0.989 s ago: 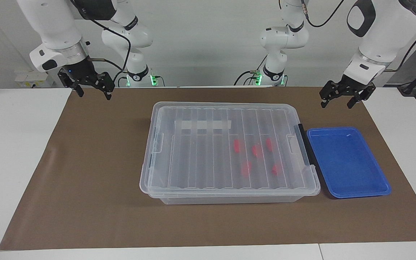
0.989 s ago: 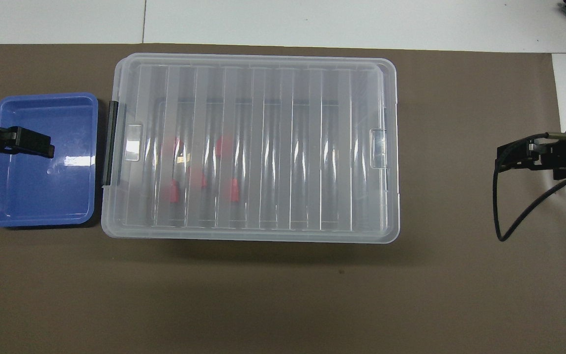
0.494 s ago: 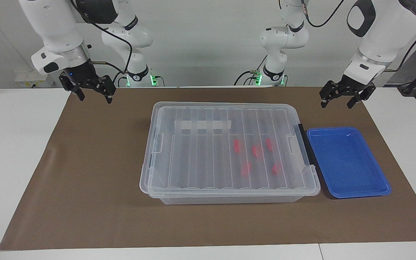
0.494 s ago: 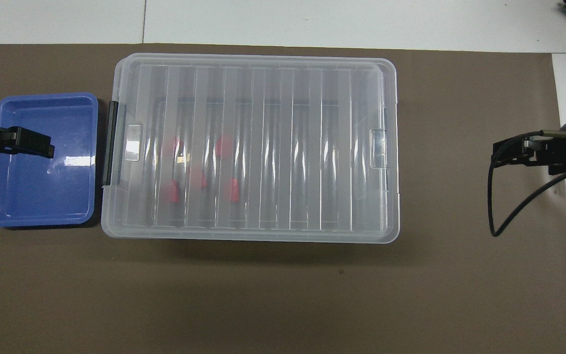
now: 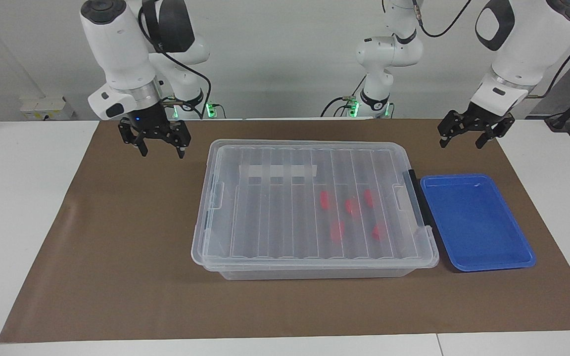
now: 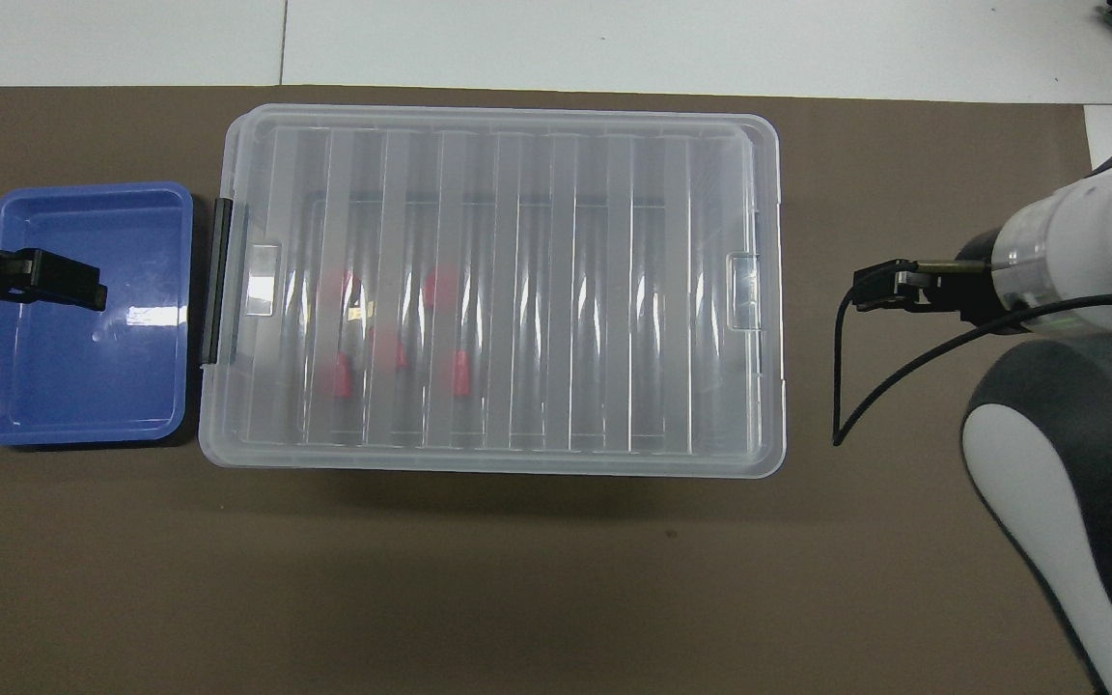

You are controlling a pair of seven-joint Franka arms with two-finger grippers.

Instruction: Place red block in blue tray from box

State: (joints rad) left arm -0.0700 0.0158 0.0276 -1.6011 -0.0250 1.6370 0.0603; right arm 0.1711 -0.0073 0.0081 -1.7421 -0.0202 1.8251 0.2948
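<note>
Facing view: my right gripper (image 5: 161, 149) hangs with jaws apart beside the lidded box (image 5: 309, 207) — red blocks (image 5: 324, 199) sealed inside, untouched. My left gripper (image 5: 460, 139) waits, spread, above the blue tray (image 5: 478, 222).

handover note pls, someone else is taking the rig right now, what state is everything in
Right gripper: open, empty, up over the mat beside the box's right-arm end.
Left gripper: open, empty, waiting above the blue tray.
Box: lid on, mid-table; five red blocks inside, at the tray end.
Blue tray: beside the box's black latch, nothing in it.
Done: nothing yet.
Left: open the box, take out a red block, put it in the tray.
</note>
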